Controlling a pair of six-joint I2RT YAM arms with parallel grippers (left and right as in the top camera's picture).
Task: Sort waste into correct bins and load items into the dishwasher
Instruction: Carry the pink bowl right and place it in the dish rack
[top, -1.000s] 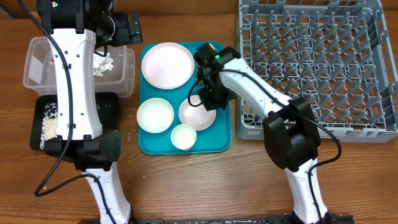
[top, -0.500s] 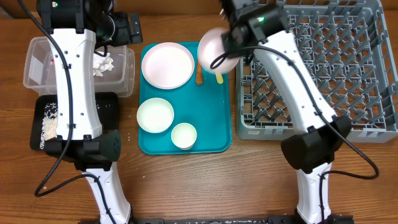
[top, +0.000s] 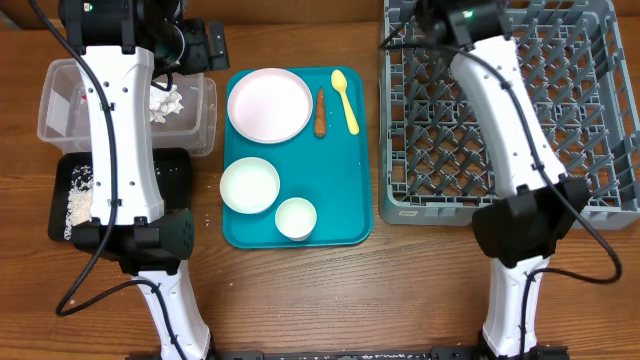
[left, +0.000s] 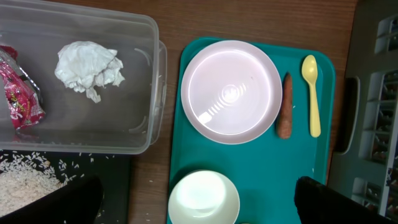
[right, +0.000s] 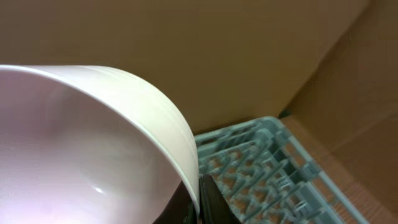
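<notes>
The right end effector (right: 198, 202) is closed on the rim of a white bowl (right: 81, 143). In the right wrist view both dark fingers show, one on each side of the rim. The bowl is tipped on edge with its hollow facing the camera, above a far corner of the grey dish rack (right: 261, 168). From overhead the bowl is out of view past the top edge, so I cannot tell which row of pegs lies beneath it. The main danger, as I judge it, is the thin rim pinch. The smooth bowl could swing or slip out if the wrist turns sharply. If it comes down off line, it may knock the pegs or sit across them rather than between. The left end effector (top: 203, 45) hangs over the clear tub (top: 60, 100) with its fingers spread wide and holding nothing. The tub contains the crumpled napkin (left: 87, 65) and the red wrapper (left: 18, 93). Rice (top: 78, 195) lies in the black tray (top: 170, 170). On the teal tray (top: 345, 180), which sits on the counter (top: 300, 290), are the plate (top: 269, 104), a second bowl (top: 249, 185), the cup (top: 295, 218), the yellow spoon (top: 347, 98) and the carrot piece (top: 320, 112). The carrot touches the plate's edge, so a careless grab there could shove it.
</notes>
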